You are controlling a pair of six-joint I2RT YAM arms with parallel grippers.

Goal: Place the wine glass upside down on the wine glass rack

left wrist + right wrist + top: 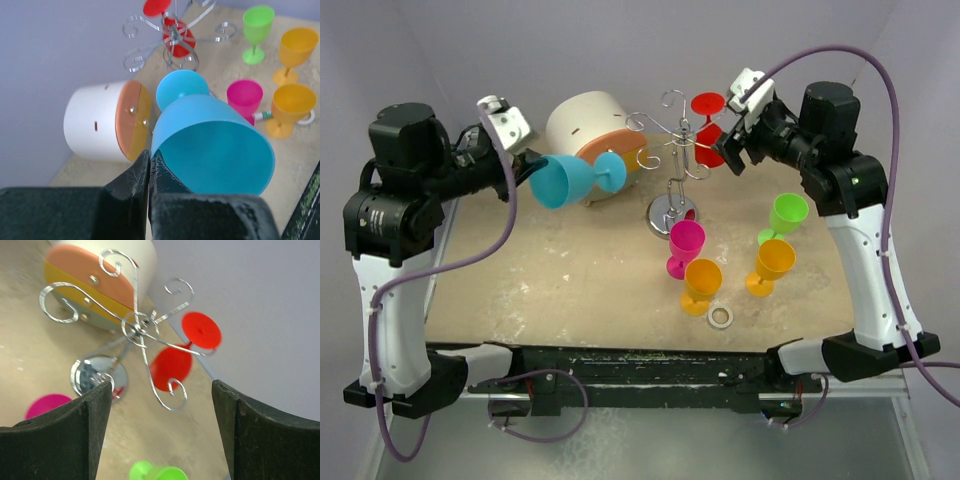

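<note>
The silver wire wine glass rack (672, 165), a twisted stem on a round chrome base, carries a red wine glass (707, 104) hanging upside down from a curled arm. The left claw (150, 159) is clamped on the rim of the blue wine glass (565, 180), held sideways left of the rack. The right claw (161, 385) gapes open near the rack.

Wine glass rack (672, 210) mid-table; drawer box (582, 125) left of it; hung glass (707, 103) on rack's right side.

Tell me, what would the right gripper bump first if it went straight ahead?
Probably the rack's curly wire arms, with the red glass hanging just behind them; depth is hard to judge.
</note>
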